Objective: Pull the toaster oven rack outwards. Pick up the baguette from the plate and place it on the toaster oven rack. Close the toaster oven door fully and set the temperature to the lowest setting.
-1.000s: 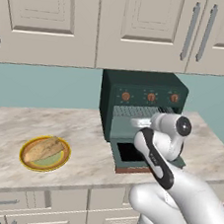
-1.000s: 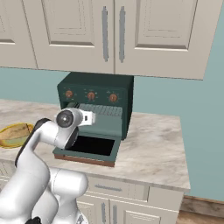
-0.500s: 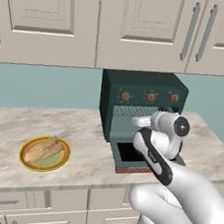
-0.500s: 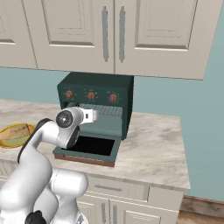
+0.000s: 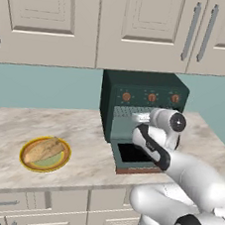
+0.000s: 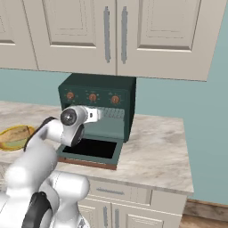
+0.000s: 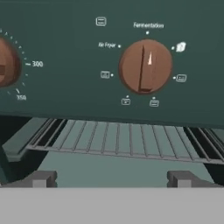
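The dark green toaster oven (image 5: pixel 144 91) stands on the counter with its door (image 5: pixel 131 156) folded down flat. In the hand view the wire rack (image 7: pixel 122 141) lies inside the cavity, just below the panel with an orange-brown knob (image 7: pixel 145 66). My gripper (image 7: pixel 111 179) hovers open at the cavity mouth, level with the rack's front edge, and its fingertips (image 7: pixel 41 178) hold nothing. From the base it shows in front of the opening (image 5: pixel 138 117) (image 6: pixel 100 115). The baguette (image 5: pixel 42 148) lies on the yellow-rimmed plate (image 5: pixel 61 162), far left of the oven.
Pale wall cabinets (image 5: pixel 145 23) hang right above the oven. The marble counter (image 6: pixel 156 151) runs on to the right of the oven and between oven and plate. A second knob (image 7: pixel 6 63) sits at the hand view's left edge.
My hand has edged slightly up and closer to the oven mouth. The jaws stay open, and the oven, door and plate have not moved.
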You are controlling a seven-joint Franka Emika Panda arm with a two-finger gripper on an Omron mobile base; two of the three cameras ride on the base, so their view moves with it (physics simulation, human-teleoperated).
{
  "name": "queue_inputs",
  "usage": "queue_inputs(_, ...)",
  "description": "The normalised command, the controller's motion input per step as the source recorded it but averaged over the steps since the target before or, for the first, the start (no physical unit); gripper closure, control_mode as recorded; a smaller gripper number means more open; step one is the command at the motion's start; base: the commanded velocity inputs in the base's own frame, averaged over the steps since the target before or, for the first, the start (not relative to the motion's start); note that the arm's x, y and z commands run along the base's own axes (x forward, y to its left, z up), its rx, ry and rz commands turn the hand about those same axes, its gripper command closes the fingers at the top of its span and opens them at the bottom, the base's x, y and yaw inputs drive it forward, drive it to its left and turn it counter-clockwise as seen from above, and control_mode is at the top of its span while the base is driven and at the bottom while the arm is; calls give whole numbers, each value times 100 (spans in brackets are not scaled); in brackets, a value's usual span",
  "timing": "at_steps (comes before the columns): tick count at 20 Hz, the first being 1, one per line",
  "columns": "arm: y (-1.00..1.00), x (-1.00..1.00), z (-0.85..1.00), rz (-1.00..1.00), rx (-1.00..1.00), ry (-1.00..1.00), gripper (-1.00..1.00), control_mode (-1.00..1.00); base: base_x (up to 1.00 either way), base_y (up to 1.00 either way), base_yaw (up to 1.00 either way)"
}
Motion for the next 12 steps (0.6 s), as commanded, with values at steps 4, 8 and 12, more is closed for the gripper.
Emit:
queue_inputs(4,-17,52,-43,-27,0,-1,-100,-100,0,0,0)
queue_inputs(8,-21,37,-31,-27,0,0,-100,-100,0,0,0)
queue_inputs(12,-14,19,-3,-13,7,0,-100,-100,0,0,0)
